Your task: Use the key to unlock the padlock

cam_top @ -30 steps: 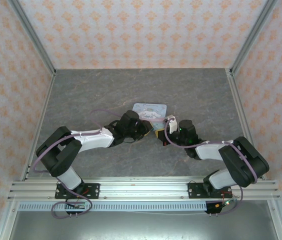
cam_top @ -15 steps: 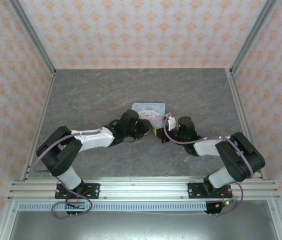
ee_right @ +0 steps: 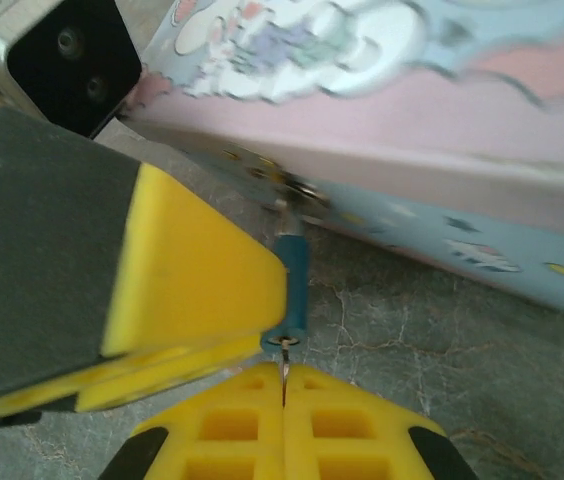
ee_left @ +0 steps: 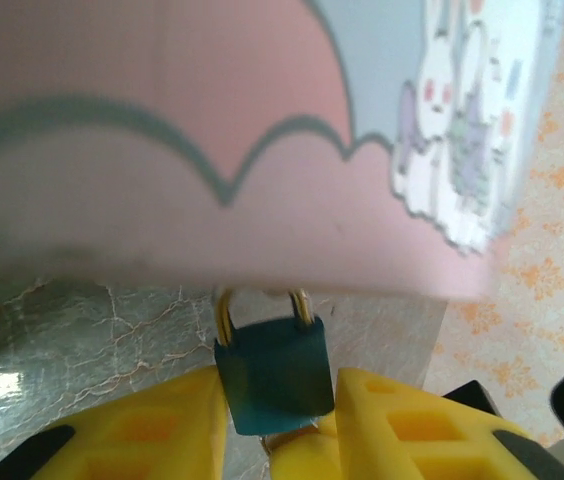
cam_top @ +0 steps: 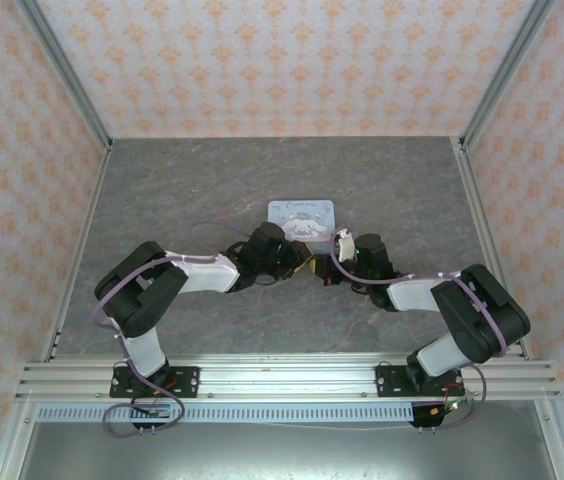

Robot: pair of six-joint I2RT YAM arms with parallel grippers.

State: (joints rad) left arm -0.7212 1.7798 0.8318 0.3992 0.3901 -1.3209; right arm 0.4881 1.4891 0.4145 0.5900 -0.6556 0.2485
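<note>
The small teal padlock [ee_left: 274, 375] hangs by its shackle from the latch of a pale pink-and-blue cartoon tin [ee_left: 212, 130]. My left gripper [ee_left: 277, 388] has its yellow fingers [ee_left: 152, 425] pressed against both sides of the lock body. From the right wrist, the padlock [ee_right: 292, 280] appears edge-on. The thin key [ee_right: 284, 372] is pinched in my shut right gripper [ee_right: 284, 388], its tip at the keyhole in the lock's underside. From above, the left gripper [cam_top: 297, 263] and right gripper [cam_top: 324, 272] meet just in front of the tin [cam_top: 300, 213].
The grey marble-patterned table [cam_top: 202, 190] lies inside patterned walls with aluminium posts [cam_top: 62, 70]. The left wrist's camera housing [ee_right: 62, 55] sits close to the tin. Both forearms lie low over the table's middle.
The left arm's elbow has swung right and its wrist has shifted slightly toward the tin. The right arm drew in a little earlier and now stays put with the key.
</note>
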